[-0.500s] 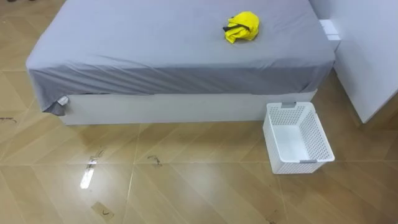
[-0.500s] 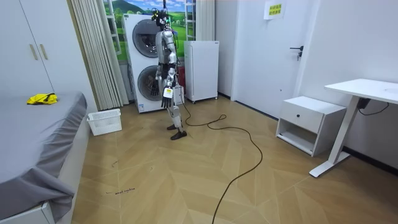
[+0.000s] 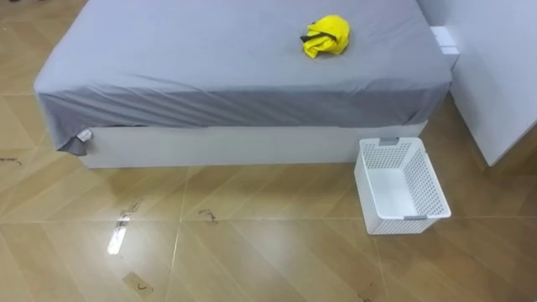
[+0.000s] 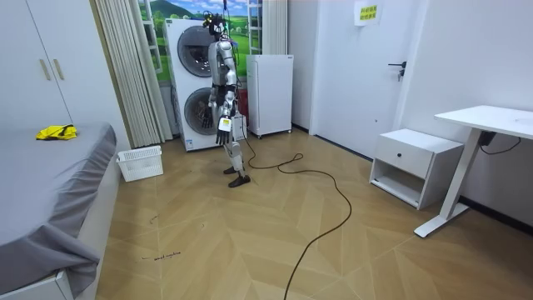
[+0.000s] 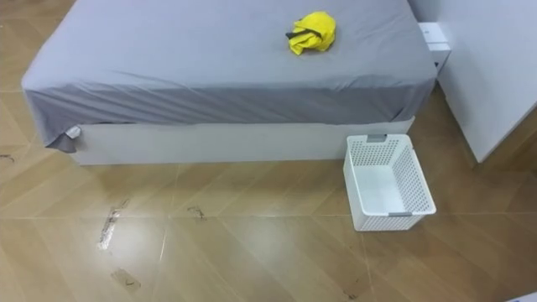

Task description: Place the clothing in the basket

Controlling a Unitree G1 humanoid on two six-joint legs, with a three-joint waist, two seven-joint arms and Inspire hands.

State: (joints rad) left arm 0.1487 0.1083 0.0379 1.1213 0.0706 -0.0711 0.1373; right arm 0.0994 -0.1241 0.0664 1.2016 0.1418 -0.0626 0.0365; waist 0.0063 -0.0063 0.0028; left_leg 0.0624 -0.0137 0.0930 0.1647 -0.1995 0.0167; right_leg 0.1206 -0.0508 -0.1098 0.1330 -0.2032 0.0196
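- The eye views look down on the long side of the bed [image 3: 210, 67]. The room view shows me standing upright in front of the stacked washing machines [image 4: 196, 83], well apart from the bed.
- The room view shows my left hand [image 4: 223, 125] hanging by my hip. It is too small there for me to tell how my fingers are set or whether they hold anything.
- The yellow clothes [image 3: 326, 36] lie as one crumpled bundle on the bed, near its right end and well apart from the basket [image 3: 409, 226].
- The basket stands on the floor [image 3: 252, 252] just beside the bed's base, at the right end. Its bare white bottom shows.
- The bed's far edge is cut off at the top of the eye views. A white panel [image 3: 495, 75] on the right runs out of the picture, so I cannot tell what it belongs to.
- The basket is white plastic, rectangular, with perforated walls and a grey grip at each short end.
- The sheet is smooth grey cloth, wrinkled where it drapes over the white base, and one corner [image 3: 77, 144] hangs loose at the left.
- The floor is glossy wood laid in a herringbone pattern.
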